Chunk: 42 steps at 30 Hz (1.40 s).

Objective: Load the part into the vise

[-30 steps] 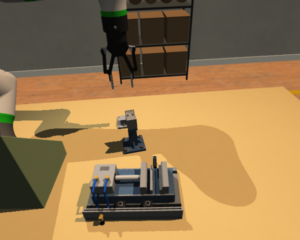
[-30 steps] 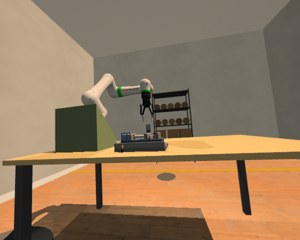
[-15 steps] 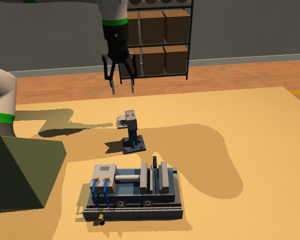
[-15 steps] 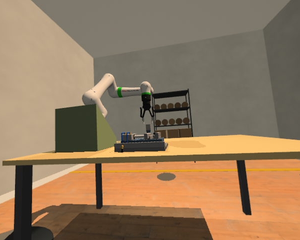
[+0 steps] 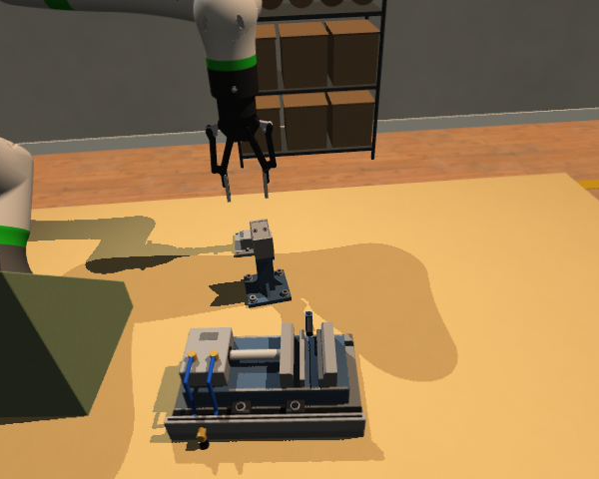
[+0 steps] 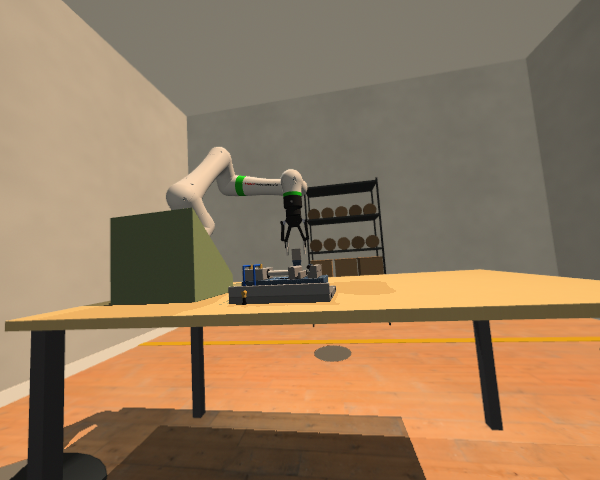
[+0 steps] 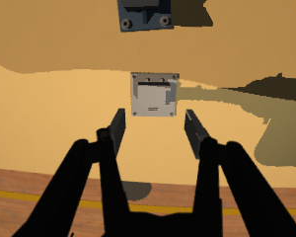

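Top view: the end effector (image 5: 247,195) hangs straight down over the far part of the bench (image 5: 495,309), fingers parted to about half their range with nothing between them. Below it and a little nearer the camera stands a dark post with a grey head, most likely the V-block (image 5: 263,241), and a small grey piece, seemingly the part (image 5: 243,241) on its infeed plate, shows just at that post's left. Further toward the camera lies the vise (image 5: 309,355), its jaws apart, with the work stop (image 5: 308,321) a short dark rod at the end nearest the end effector.

Exterior view: the end effector (image 6: 293,249) is well above the bench (image 6: 445,294), behind the vise (image 6: 282,281). The part is too small here to pick out.

Wrist view: the part (image 7: 154,94) lies ahead of the fingertips, centred between the two fingers and beyond their tips. It looks nearly square from here, so its long axis is hard to call; a recessed band runs across it, parallel to the line joining the fingers. Judging from this, the end effector needs to go forward past the tips and then down to straddle the part.
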Tool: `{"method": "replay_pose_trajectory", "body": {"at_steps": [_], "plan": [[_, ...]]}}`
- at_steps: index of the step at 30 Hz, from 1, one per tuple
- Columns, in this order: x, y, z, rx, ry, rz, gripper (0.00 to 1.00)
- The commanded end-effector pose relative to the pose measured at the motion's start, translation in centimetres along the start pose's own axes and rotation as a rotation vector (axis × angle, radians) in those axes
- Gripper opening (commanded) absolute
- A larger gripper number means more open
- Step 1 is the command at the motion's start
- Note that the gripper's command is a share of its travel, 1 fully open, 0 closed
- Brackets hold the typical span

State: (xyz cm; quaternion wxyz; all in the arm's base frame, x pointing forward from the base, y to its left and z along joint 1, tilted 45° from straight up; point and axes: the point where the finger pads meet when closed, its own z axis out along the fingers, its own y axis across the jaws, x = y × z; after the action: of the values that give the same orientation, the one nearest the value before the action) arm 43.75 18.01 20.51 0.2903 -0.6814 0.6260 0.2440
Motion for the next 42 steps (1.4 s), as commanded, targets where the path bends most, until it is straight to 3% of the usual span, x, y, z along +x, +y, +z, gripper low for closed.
{"method": "replay_pose_trajectory", "body": {"at_steps": [1,27,42], "plan": [[0.0,0.0,0.9,0.001,0.0,0.0,0.51],[0.0,0.0,6.9,0.001,0.0,0.0,0.51],[0.1,0.0,9.4,0.001,0.0,0.0,0.51]]}}
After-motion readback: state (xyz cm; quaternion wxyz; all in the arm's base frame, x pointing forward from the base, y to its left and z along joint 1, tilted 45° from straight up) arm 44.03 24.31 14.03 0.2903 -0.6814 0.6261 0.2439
